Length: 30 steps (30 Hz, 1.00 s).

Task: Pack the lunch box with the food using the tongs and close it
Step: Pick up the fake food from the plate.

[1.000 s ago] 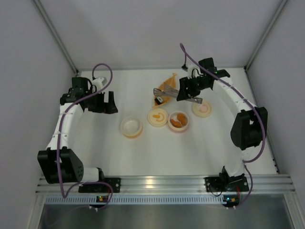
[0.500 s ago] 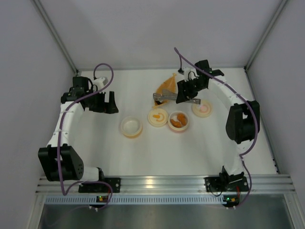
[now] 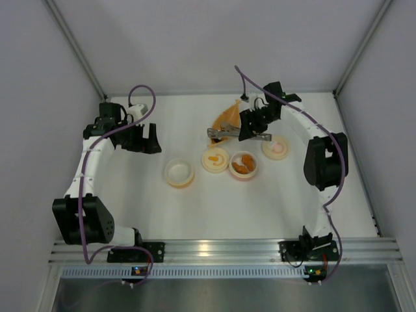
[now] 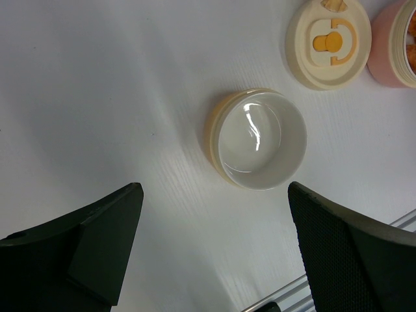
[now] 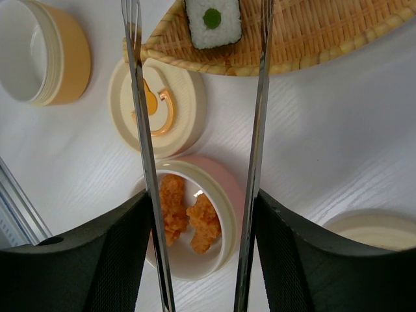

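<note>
White table (image 3: 260,201), woven leaf tray (image 5: 325,39), metal tongs (image 5: 148,156)

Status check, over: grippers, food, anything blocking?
Left gripper open, near empty bowl. Right gripper holding tongs, arms spread, over sushi on tray. Two fried pieces in pink bowl. Nothing in the way.

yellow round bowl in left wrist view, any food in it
No, the yellow round bowl shows only a bare glossy white inside.
</note>
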Each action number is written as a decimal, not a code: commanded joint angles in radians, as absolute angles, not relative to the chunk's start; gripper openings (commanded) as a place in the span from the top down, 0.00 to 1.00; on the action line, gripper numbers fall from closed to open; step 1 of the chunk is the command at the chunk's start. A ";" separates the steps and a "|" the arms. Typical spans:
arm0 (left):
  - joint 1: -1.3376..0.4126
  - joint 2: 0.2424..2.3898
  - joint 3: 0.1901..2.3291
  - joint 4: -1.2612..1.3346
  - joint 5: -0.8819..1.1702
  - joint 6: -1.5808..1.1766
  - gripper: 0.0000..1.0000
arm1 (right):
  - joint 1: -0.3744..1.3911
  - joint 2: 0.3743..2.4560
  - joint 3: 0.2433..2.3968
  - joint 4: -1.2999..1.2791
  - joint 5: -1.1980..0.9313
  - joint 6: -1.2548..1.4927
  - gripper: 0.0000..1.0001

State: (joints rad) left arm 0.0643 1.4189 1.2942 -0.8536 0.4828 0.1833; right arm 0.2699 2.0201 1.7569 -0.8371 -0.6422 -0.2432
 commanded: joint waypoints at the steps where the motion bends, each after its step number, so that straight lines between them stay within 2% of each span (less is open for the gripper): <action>1: 0.071 1.427 1.321 -0.833 0.511 0.199 0.02 | 0.264 2.043 1.815 -0.839 -0.680 -0.270 0.40; 11: 0.069 1.436 1.319 -0.833 0.503 0.199 0.02 | 0.247 2.082 1.830 -0.839 -0.709 -0.278 0.40; 20: 0.071 1.445 1.319 -0.827 0.495 0.190 0.02 | 0.236 2.091 1.839 -0.868 -0.756 -0.291 0.47; 30: 0.071 1.451 1.327 -0.827 0.502 0.187 0.02 | 0.219 2.117 1.862 -0.908 -0.752 -0.311 0.47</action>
